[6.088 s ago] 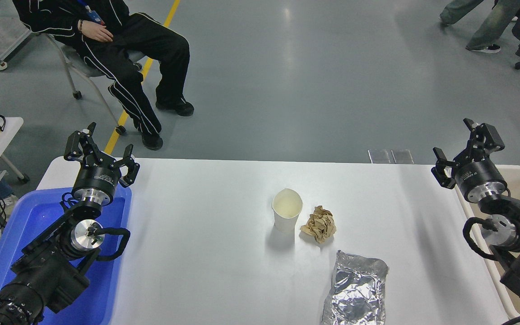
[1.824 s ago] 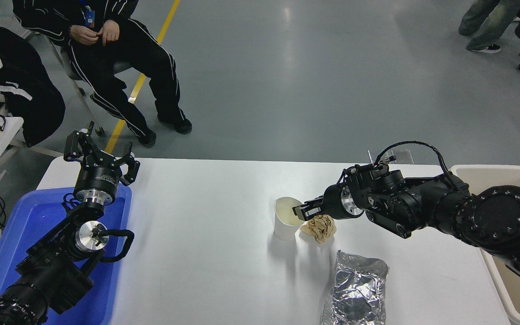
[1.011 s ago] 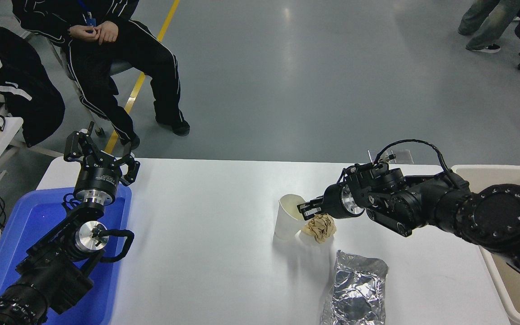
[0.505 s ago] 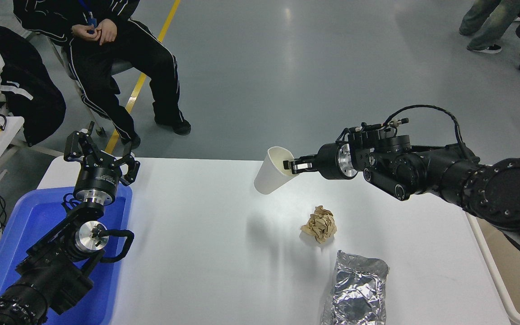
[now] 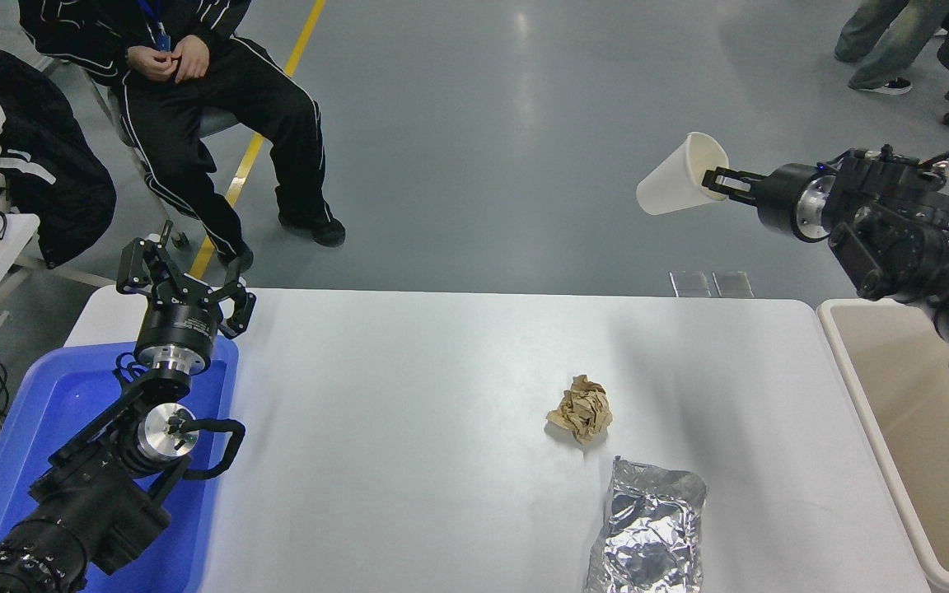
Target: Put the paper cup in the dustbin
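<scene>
My right gripper (image 5: 717,182) is shut on the rim of the white paper cup (image 5: 676,185) and holds it high in the air beyond the table's far edge, tilted with its base pointing left and down. The beige dustbin (image 5: 852,375) stands at the table's right end, below and to the right of the cup; part of it is hidden behind my right arm. My left gripper (image 5: 186,280) is open and parked at the lower left over the blue tray (image 5: 46,395).
A crumpled brown paper ball (image 5: 582,409) and a silver foil bag (image 5: 647,531) lie on the white table (image 5: 409,428) right of centre. A person sits on a chair at the far left. Other people's legs show at the top right.
My right gripper took the cup by its rim, lifted it off the table and carried it up and to the right. The left arm has not moved.
</scene>
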Controlling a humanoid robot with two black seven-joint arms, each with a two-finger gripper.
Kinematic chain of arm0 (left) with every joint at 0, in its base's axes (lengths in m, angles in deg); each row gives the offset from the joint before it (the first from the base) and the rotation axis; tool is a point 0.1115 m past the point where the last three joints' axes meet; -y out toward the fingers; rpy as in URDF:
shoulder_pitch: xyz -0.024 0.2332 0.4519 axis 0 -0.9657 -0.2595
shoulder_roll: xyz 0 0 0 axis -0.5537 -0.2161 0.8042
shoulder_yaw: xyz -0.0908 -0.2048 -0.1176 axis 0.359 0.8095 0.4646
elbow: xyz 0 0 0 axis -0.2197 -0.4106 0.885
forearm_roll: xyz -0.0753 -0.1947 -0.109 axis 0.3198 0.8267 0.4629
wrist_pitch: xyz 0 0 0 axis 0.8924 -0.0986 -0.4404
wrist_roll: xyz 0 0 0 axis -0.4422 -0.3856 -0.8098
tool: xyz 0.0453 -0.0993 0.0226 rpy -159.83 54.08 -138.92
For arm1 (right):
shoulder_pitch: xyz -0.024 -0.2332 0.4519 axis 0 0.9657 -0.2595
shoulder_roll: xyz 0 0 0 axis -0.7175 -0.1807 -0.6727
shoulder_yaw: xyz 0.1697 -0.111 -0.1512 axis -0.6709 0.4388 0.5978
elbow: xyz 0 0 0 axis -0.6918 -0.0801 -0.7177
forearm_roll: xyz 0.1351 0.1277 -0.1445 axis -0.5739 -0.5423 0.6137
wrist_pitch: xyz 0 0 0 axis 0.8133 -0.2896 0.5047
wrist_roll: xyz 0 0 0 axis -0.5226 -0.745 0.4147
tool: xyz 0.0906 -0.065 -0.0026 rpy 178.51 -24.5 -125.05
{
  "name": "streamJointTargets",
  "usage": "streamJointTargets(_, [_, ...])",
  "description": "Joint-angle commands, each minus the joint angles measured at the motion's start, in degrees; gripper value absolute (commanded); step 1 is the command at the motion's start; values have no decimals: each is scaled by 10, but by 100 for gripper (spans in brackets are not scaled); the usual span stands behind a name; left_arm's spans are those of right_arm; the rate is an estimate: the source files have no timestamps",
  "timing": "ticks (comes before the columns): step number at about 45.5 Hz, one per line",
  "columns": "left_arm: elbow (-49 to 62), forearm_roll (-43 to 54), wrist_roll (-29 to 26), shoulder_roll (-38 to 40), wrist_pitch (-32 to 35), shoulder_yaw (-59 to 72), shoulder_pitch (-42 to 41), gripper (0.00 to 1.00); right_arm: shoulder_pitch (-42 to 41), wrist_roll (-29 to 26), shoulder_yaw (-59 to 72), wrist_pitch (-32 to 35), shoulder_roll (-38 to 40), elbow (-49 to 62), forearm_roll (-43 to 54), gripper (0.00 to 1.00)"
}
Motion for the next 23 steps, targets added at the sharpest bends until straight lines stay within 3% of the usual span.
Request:
streamJointTargets(1, [0, 0, 0, 0, 0, 0, 0, 100, 41, -103, -63, 7, 69, 67, -12, 0])
streamJointTargets(5, [0, 0, 0, 0, 0, 0, 0, 100, 64, -132, -87, 3, 94, 72, -13, 0])
streamJointTargets(16, [0, 0, 0, 0, 0, 0, 0, 100, 128, -142, -162, -3, 158, 76, -11, 0])
streamJointTargets(23, [0, 0, 0, 0, 0, 0, 0, 100, 168, -200, -183, -4, 162, 103, -12, 0])
